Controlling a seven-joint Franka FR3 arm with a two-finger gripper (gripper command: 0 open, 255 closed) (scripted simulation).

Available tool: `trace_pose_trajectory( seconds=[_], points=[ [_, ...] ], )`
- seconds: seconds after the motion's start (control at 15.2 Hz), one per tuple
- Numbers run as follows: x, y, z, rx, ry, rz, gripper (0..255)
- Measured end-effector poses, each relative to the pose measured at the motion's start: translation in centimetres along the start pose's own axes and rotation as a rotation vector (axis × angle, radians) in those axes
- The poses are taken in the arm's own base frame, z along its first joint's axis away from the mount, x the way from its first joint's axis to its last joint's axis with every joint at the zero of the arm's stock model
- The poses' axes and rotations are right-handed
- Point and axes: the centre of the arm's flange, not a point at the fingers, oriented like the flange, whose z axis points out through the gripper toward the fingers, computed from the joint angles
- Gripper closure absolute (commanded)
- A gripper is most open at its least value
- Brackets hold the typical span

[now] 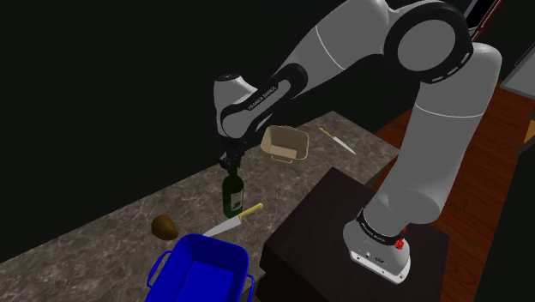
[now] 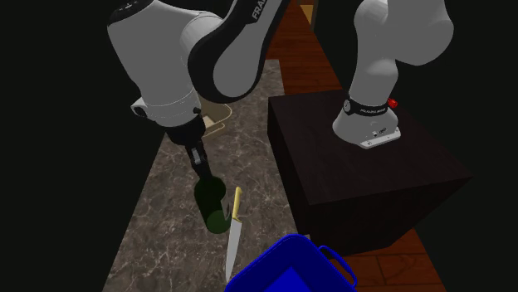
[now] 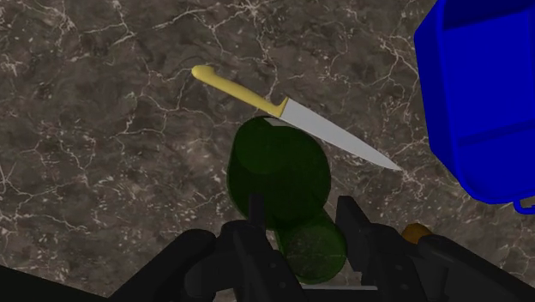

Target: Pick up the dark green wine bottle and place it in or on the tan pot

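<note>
The dark green wine bottle [image 1: 232, 194] stands upright on the marbled counter [image 1: 111, 227], close to a yellow-handled knife [image 1: 233, 221]. My gripper [image 1: 231, 165] comes down from above and is shut on the bottle's neck. In the wrist view the two fingers clasp the bottle [image 3: 283, 176] at its top, with the gripper [image 3: 304, 225] right over it. The second exterior view has the gripper [image 2: 202, 170] on the bottle [image 2: 212, 206] too. The tan pot [image 1: 285, 143] sits farther along the counter past the bottle, partly behind the arm [image 2: 217, 116].
A blue bin [image 1: 201, 270] stands at the counter's near end, just past the knife [image 3: 291, 116]. A brown rounded object [image 1: 165, 227] lies beside the bin. A second knife [image 1: 337, 140] lies beyond the pot. The dark stand [image 1: 334, 227] borders the counter.
</note>
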Motion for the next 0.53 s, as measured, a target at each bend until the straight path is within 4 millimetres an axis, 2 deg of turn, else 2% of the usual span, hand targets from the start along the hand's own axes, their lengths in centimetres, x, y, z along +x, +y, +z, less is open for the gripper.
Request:
trace_pose_trajectory(
  seconds=[0.53],
  points=[
    [0.0,-0.05,-0.23,0.0,-0.001,0.0,255]
  ],
)
